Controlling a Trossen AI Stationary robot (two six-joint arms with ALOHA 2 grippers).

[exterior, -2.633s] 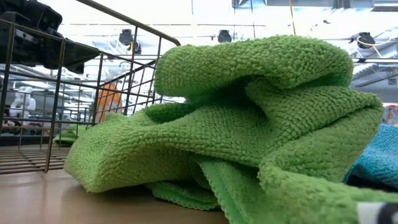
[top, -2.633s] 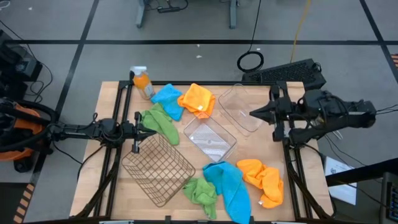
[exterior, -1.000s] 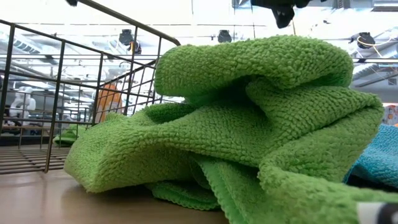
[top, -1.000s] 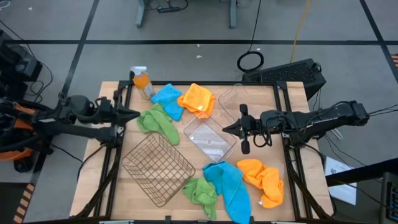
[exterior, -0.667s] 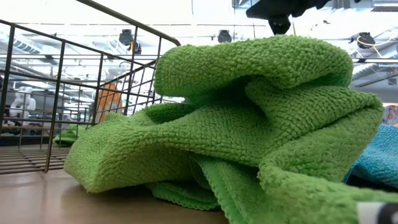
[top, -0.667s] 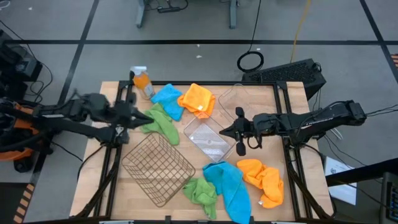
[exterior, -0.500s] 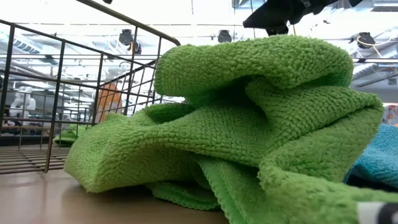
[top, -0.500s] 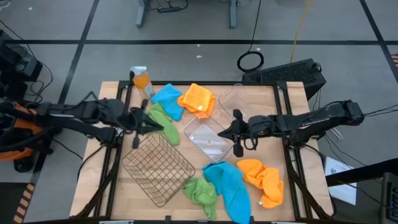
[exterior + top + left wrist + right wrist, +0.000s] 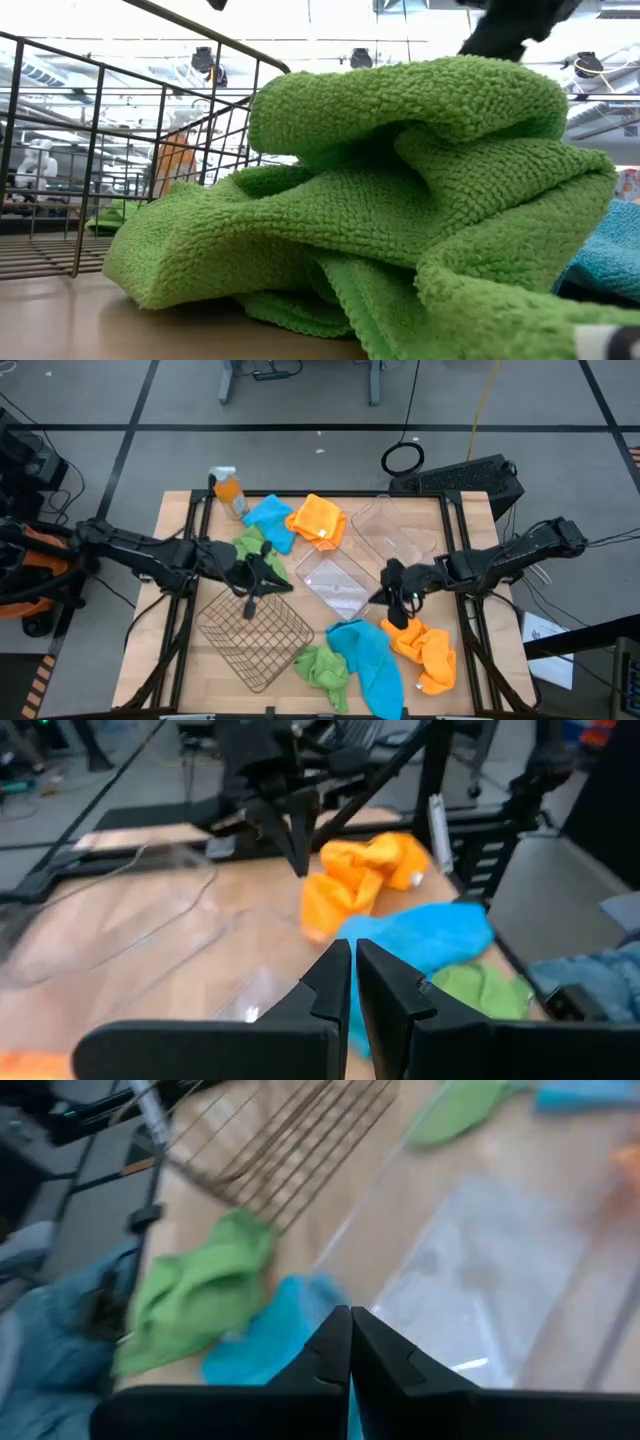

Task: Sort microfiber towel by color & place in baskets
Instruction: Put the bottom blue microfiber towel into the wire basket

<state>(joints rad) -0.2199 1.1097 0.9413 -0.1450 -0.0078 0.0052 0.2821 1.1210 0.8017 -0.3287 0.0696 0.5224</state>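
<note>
Six towels lie on the table. At the far side: blue (image 9: 268,518), orange (image 9: 318,520), green (image 9: 248,546). At the near edge: green (image 9: 322,668), blue (image 9: 368,660), orange (image 9: 425,650). The near green towel (image 9: 400,200) fills the low view. The wire basket (image 9: 250,632) stands left of two clear tubs (image 9: 340,582) (image 9: 392,532). My left gripper (image 9: 262,575), shut, hovers over the far green towel's right end and the basket's far corner. My right gripper (image 9: 395,602), shut, hovers between the middle tub and the near orange towel. The fingers of both are empty (image 9: 352,970) (image 9: 350,1330).
An orange spray bottle (image 9: 229,490) stands at the far left corner. Bare tabletop shows along the left side (image 9: 185,650) and near the right edge (image 9: 440,550). A dark box-like case lies beyond the far right corner.
My left gripper has swung from the table's left edge toward the middle, coming over the far green towel and the basket's far corner. My right gripper has moved toward the near edge, closer to the near orange towel. No towel has shifted.
</note>
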